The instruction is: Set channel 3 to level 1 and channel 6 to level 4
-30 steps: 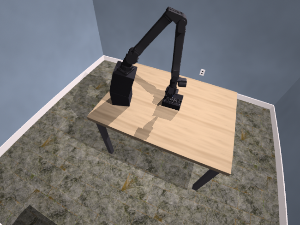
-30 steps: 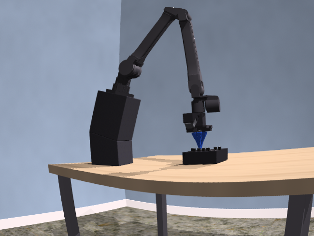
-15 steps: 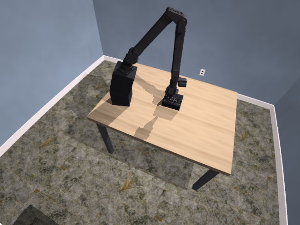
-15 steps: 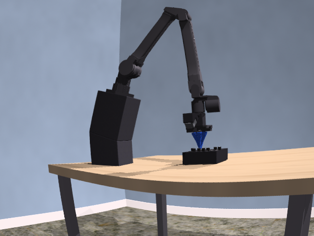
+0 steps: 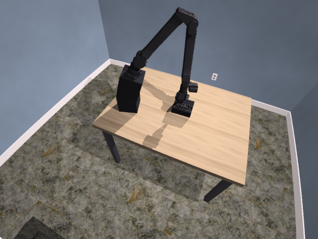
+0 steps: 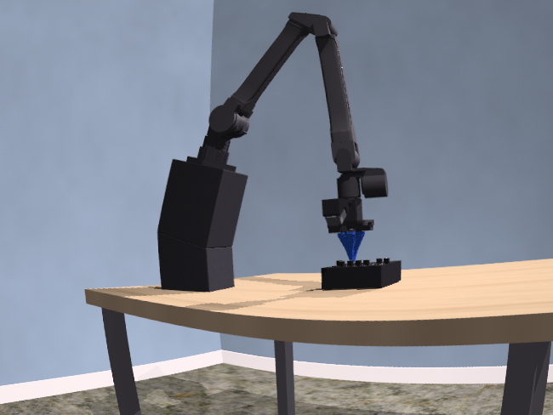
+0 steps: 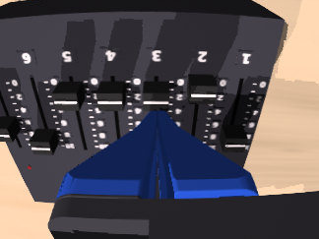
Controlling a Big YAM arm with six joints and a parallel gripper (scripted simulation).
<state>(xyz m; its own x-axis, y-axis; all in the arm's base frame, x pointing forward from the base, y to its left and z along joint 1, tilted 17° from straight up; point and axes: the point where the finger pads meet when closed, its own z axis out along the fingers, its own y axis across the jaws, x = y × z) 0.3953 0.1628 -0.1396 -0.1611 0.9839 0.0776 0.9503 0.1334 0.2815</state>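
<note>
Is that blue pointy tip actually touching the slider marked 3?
Cannot tell. In the wrist view the shut gripper tip overlaps the channel 3 fader; in the exterior view it reaches the caps' height on the desk, but no gap or contact shows plainly.
</note>
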